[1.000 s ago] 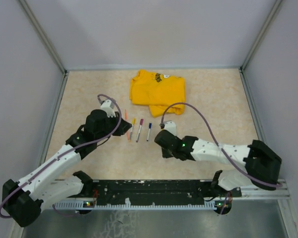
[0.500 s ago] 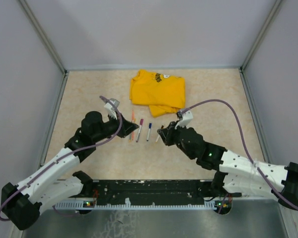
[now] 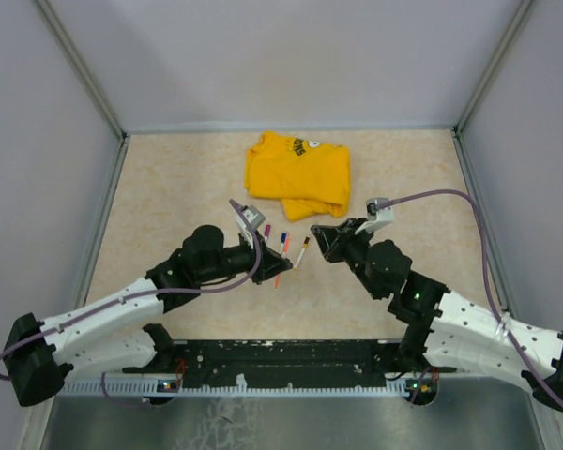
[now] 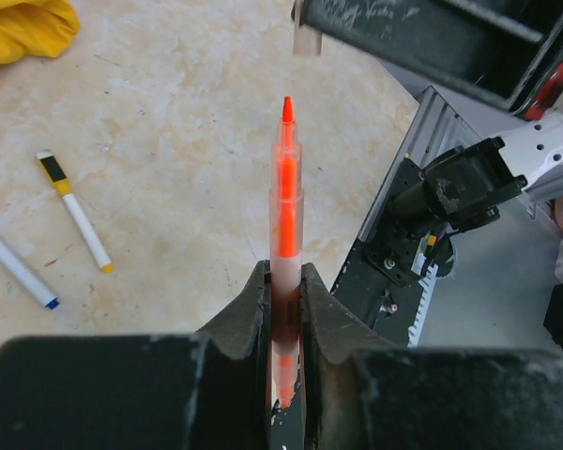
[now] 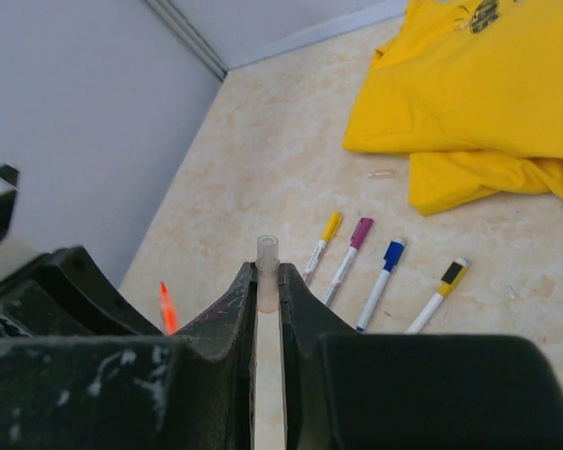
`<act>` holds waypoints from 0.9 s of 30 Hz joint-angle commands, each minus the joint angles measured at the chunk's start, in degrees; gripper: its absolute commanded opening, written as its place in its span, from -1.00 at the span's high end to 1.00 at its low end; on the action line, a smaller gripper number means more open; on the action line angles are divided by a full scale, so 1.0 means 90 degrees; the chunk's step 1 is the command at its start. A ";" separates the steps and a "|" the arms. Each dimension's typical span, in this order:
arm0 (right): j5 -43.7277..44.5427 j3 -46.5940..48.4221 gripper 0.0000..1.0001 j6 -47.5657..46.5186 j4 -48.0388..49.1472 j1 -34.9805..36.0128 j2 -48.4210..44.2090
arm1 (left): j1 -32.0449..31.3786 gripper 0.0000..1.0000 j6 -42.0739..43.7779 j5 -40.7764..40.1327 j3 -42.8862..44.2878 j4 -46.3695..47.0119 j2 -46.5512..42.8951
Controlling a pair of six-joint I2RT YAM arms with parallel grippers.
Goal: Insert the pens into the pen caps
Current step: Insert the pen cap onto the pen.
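Observation:
My left gripper (image 4: 284, 277) is shut on an uncapped orange pen (image 4: 286, 187), whose tip points forward. My right gripper (image 5: 267, 274) is shut on a short, clear pen cap (image 5: 267, 255), open end outward. In the top view the two grippers (image 3: 263, 258) (image 3: 321, 232) face each other above the table's middle. From the left wrist, the cap (image 4: 305, 39) hangs just beyond the orange tip and slightly right of it, with a gap between. The right wrist sees the orange tip (image 5: 167, 305) low to the left of the cap.
Several capped pens lie side by side on the table: yellow (image 5: 321, 242), magenta (image 5: 349, 248), blue (image 5: 380, 272) and yellow-black (image 5: 438, 293). A folded yellow T-shirt (image 3: 298, 174) lies behind them. A tiny clear piece (image 5: 382, 174) rests near the shirt's edge. Walls enclose the table.
The left gripper has carried the orange pen rightward toward the centre. The right arm has swung up and round, bringing its cap to face the pen.

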 commanded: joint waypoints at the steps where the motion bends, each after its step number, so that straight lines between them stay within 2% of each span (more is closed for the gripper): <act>1: 0.0163 0.0135 1.00 0.0230 0.0746 -0.0117 -0.0365 | -0.0226 1.00 0.0063 -0.0124 0.0142 0.0642 0.0253; 7: -0.0482 0.0041 1.00 0.0421 0.1328 -0.0131 -0.0384 | -0.0306 1.00 0.0315 0.0089 0.0385 0.0624 0.0491; 13: -0.0719 0.0044 1.00 0.0479 0.1525 -0.0131 -0.0274 | -0.0315 1.00 0.0476 0.0362 0.0395 0.0681 0.0429; 27: -0.0924 0.0031 1.00 0.0563 0.1334 -0.0130 -0.0172 | -0.0330 1.00 0.0558 0.0449 0.0356 0.0694 0.0338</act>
